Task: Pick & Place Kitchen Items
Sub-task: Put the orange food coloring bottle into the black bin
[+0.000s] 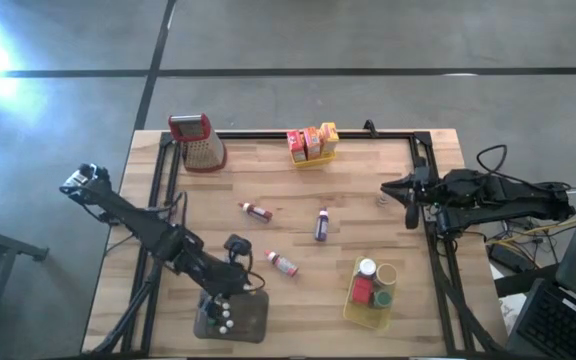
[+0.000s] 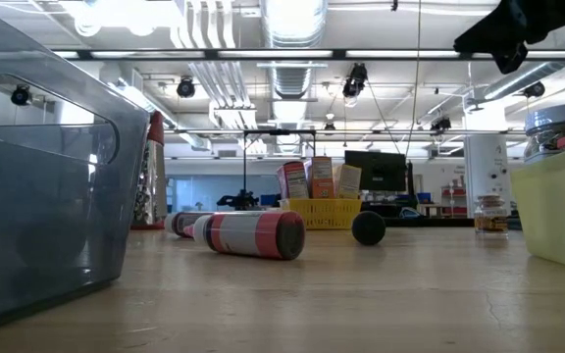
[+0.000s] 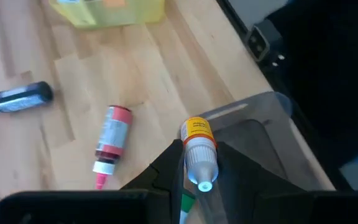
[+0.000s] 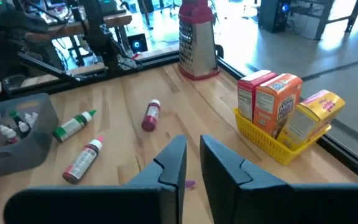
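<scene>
The left gripper (image 3: 194, 186) holds 1 small bottle (image 3: 199, 149) above the grey tray (image 1: 232, 318); early release risks a rim strike. The right gripper (image 4: 192, 163), jaws narrow and apparently empty, hovers near the table's right edge.
</scene>
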`<state>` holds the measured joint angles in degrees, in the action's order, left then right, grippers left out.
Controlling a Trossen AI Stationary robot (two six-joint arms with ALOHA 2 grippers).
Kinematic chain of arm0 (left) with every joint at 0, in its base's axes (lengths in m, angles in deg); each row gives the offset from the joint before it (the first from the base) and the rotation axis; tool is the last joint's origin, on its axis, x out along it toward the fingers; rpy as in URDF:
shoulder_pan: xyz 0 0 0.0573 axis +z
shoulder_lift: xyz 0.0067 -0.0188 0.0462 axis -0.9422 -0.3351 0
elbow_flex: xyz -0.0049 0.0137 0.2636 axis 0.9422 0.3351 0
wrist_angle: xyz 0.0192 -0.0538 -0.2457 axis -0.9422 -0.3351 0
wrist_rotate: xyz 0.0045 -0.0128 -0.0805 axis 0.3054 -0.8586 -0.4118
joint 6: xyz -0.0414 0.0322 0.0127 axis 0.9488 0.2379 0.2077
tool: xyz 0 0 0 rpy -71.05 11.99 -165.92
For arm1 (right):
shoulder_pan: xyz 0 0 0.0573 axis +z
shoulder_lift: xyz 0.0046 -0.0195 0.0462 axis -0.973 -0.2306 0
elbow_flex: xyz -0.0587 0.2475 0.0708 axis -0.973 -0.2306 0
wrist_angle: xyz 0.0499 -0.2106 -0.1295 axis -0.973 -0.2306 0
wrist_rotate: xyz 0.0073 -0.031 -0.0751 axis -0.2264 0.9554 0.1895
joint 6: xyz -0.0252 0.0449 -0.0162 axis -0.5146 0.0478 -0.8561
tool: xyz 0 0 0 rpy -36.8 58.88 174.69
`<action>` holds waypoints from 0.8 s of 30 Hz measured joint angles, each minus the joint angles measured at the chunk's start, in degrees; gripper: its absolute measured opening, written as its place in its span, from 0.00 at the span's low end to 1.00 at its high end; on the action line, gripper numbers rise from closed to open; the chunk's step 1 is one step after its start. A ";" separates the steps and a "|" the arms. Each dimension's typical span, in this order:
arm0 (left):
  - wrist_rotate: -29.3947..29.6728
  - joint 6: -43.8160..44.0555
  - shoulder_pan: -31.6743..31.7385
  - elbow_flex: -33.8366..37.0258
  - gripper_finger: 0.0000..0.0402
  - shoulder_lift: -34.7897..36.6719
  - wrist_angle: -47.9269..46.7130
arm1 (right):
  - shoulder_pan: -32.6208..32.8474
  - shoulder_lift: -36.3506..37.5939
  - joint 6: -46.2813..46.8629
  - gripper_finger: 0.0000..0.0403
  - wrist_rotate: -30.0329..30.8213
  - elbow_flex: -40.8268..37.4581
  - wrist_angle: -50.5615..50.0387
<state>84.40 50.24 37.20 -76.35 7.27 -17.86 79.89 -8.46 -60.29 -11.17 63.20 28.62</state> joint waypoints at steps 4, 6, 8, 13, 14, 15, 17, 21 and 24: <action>-1.30 1.60 -0.75 -5.60 0.21 -4.57 -7.13 | 0.01 -0.05 -0.01 0.09 -0.08 0.00 -0.02; -1.32 2.69 -1.24 -8.76 0.21 -7.04 -12.21 | 0.00 0.00 0.00 0.10 -0.03 0.00 0.00; -1.39 2.98 -1.65 -11.56 0.21 -9.45 -16.34 | 0.02 -0.02 -0.02 0.10 -0.06 0.00 0.00; -2.77 3.07 -2.49 -15.68 0.21 -15.11 -19.61 | 0.00 0.00 -0.01 0.14 -0.07 -0.02 -0.02; -3.48 3.08 -2.60 -16.10 0.21 -15.95 -19.50 | 0.00 0.00 0.00 0.15 -0.07 -0.02 0.00; -4.38 3.13 -2.67 -16.50 0.21 -16.74 -19.58 | 0.02 0.00 -0.02 0.15 -0.09 -0.02 -0.02; -5.65 3.62 -2.97 -16.92 0.21 -18.12 -19.74 | 0.00 -0.06 0.00 0.17 -0.07 -0.02 -0.02; -7.56 5.86 -3.25 -16.83 0.21 -19.83 -20.48 | 0.02 -0.02 0.00 0.21 -0.09 -0.02 -0.02; -8.51 7.29 -3.50 -16.45 0.21 -20.18 -20.57 | 0.00 -0.02 0.00 0.24 -0.07 -0.02 -0.03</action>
<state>75.89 57.53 33.70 -92.80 -12.91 -38.43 79.89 -8.48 -60.29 -11.24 63.17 28.59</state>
